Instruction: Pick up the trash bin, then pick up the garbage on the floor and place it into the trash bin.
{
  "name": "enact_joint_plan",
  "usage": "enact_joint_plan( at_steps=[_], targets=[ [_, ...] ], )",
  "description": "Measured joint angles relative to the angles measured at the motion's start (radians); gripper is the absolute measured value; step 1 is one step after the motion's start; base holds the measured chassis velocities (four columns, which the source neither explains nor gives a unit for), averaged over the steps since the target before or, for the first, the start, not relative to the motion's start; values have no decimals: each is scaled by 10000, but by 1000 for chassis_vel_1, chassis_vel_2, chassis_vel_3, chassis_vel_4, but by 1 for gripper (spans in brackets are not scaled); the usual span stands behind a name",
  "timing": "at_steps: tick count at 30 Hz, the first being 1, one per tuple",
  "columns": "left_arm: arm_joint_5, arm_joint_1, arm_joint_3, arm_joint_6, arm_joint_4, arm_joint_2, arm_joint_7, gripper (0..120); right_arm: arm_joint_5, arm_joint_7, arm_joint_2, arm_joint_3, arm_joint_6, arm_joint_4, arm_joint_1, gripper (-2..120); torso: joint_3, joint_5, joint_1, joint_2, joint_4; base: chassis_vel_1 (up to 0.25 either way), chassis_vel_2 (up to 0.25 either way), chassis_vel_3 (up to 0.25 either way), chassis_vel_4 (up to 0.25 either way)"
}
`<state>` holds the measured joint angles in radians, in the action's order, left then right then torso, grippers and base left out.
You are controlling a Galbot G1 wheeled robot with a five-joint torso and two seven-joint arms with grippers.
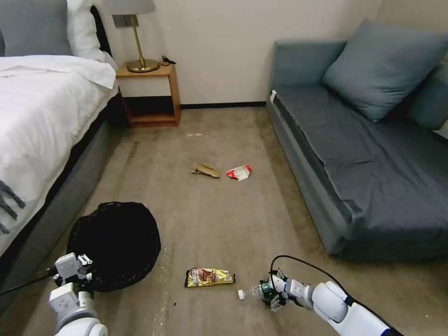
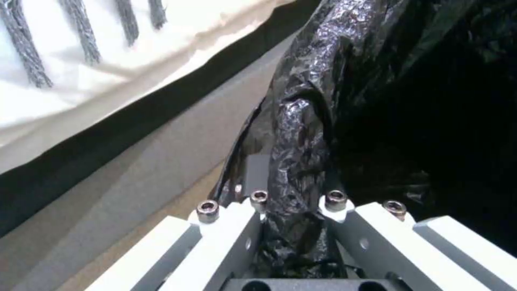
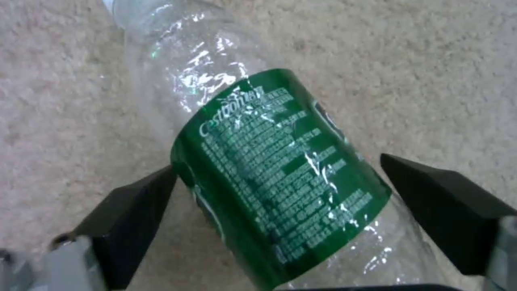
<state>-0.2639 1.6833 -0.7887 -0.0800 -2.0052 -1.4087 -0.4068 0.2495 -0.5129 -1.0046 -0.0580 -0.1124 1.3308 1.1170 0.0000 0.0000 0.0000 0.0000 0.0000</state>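
The trash bin (image 1: 116,240), lined with a wrinkly black bag, stands on the carpet beside the bed. My left gripper (image 1: 78,269) is shut on its near rim; in the left wrist view the bag rim (image 2: 301,133) is pinched in the left gripper (image 2: 296,204). The garbage lies on the floor. A clear bottle (image 1: 249,292) with a green label (image 3: 280,182) lies between the fingers of my right gripper (image 1: 269,293), which is open around it; one pad (image 3: 135,206) touches the label. A yellow-brown snack wrapper (image 1: 209,276) lies between the bin and the bottle. Farther off are a tan paper wad (image 1: 205,170) and a red-and-white wrapper (image 1: 239,172).
A bed (image 1: 42,121) with white sheets runs along the left, close to the bin. On the right stands a grey sofa (image 1: 364,154). A wooden nightstand (image 1: 149,95) with a lamp is at the back wall. Open carpet (image 1: 219,214) lies between bed and sofa.
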Motion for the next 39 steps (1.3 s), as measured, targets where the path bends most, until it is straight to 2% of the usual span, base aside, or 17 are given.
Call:
enact_joint_plan(
  at_steps=[1,4,5,12,14,18,22,28,33,35,37,39],
  targets=[
    [0,0,0,0,0,0,0,3,0,0,0,0,0,0,0,96,0,0,0,0,0,0,0,0,0],
    [1,5,1,-24,-28,-14,1,3,4,-55,29,11,50,0,-7,82,0,0,0,0,0,0,0,0,0],
    [1,5,1,-24,-28,-14,1,3,4,-55,29,11,50,0,-7,82,0,0,0,0,0,0,0,0,0],
    [-11,123,-43,-29,-162,-49,6,3,3,-132,131,42,160,138,40,54,0,-1,0,0,0,0,0,0,0],
    [-25,146,-50,-29,-171,-53,7,3,20,-143,105,52,183,138,59,51,0,-1,0,1,0,0,0,0,0],
    [-63,266,-58,-29,-193,-44,55,3,117,-164,-53,175,308,134,188,33,0,-1,0,1,0,0,0,0,0],
    [-78,316,-53,-28,-193,-37,90,3,52,-160,-155,392,353,299,335,26,0,1,0,0,0,0,0,0,0],
    [-93,347,-15,-18,-199,-36,122,3,-575,-71,-243,678,433,763,354,25,0,0,1,0,-2,0,0,0,0],
    [-91,270,27,-127,-297,-83,129,3,-1620,90,-444,740,465,1003,-265,25,0,-3,0,0,0,0,0,0,0],
    [-80,193,75,-219,-340,-119,135,3,-2924,240,-758,728,536,1008,-830,25,0,-1,0,0,3,0,0,0,0],
    [-74,164,95,-249,-354,-119,139,3,-3356,279,-883,717,542,1007,-981,25,0,-4,0,0,0,0,0,0,0],
    [-79,60,134,-390,-411,-82,139,3,-4761,464,-1253,587,457,1169,-1458,25,0,-1,0,0,1,0,0,0,0]
  ],
)
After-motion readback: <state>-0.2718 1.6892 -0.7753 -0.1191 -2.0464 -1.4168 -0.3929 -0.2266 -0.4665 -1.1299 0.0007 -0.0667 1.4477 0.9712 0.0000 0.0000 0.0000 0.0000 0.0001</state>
